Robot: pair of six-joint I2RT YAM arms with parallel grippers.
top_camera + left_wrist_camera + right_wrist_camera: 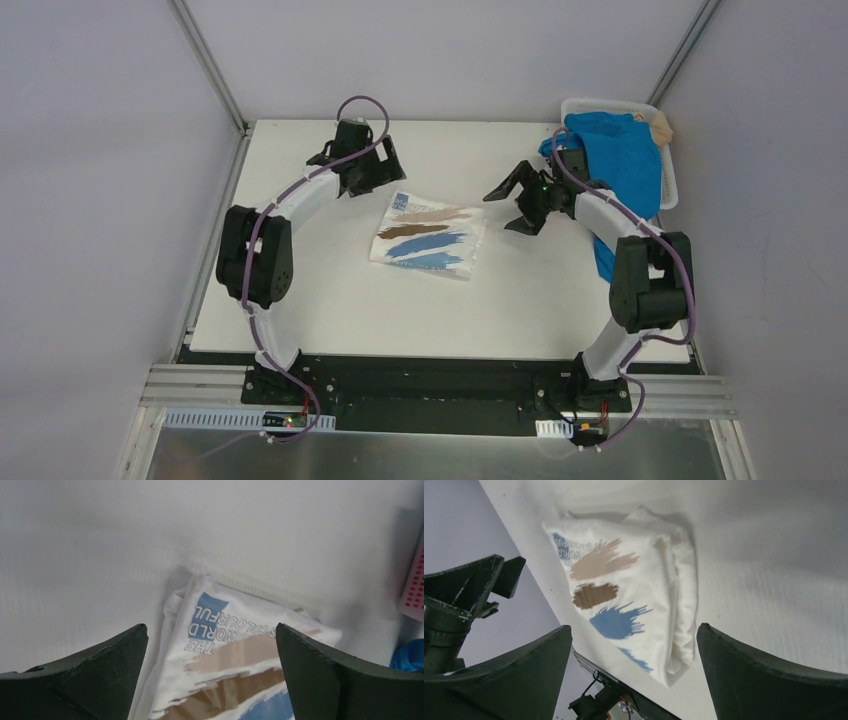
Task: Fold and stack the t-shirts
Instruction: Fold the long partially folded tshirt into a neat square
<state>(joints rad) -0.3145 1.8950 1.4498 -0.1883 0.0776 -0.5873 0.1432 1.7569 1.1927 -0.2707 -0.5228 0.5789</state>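
The folded white t-shirt (pixel 428 235), printed "THE WORLD" above brown and blue brush strokes, lies soft and rumpled mid-table. The left gripper (pixel 385 172) and right gripper (pixel 507 208) flank it, both spread wide and empty. A blue t-shirt (pixel 620 160) drapes over the slotted basket (pixel 668 185).

Robot lab cell, grey panels (pixel 90 180), aluminium frame (pixel 208 62)

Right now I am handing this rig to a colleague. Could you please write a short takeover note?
Left gripper: fingers open, empty, near the white t-shirt's far left corner.
Right gripper: fingers open, empty, just right of it.
White t-shirt: folded, flat mid-table.
Blue t-shirt: unfolded, draped over the basket, far right; tan cloth shows at its far corner.
Done: one shirt folded.
Left: fold the rest and stack them.
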